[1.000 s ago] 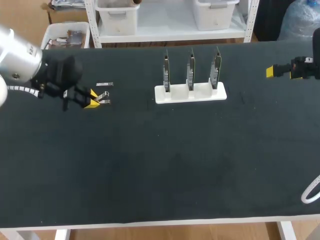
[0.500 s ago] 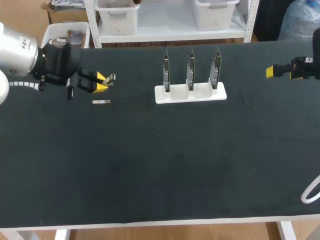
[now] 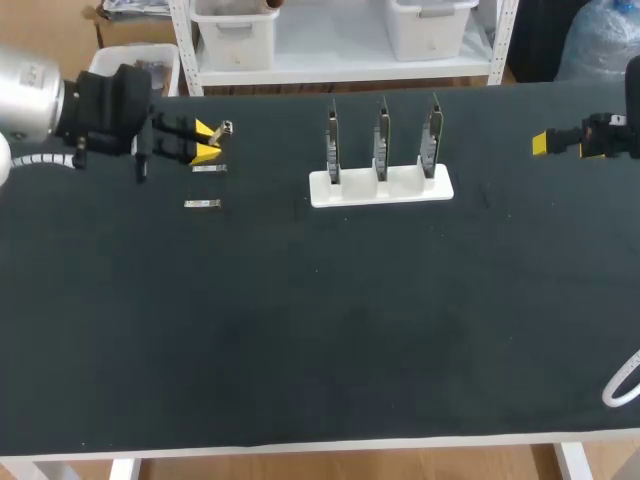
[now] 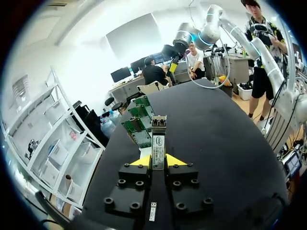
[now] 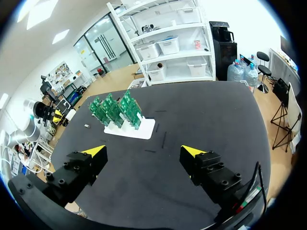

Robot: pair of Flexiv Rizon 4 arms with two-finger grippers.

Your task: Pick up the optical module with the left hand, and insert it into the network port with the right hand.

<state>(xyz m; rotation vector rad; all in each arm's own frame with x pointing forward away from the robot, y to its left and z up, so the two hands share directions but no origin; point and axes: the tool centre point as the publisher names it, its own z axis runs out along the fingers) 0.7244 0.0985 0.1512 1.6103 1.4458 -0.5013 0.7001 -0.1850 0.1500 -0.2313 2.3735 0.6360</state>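
Between level left fingers point(image 4: 142, 161), optical module point(image 4: 158, 146)

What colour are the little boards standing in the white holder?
Green. The boards in the white holder show it best in the right wrist view.

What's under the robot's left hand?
A loose optical module lies on the table under the left gripper, which grips another module. The gripper's body hides the table around it.

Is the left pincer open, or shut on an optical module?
Shut on it. In the left wrist view the optical module stands between the yellow tips of the left pincer, both touching its sides.
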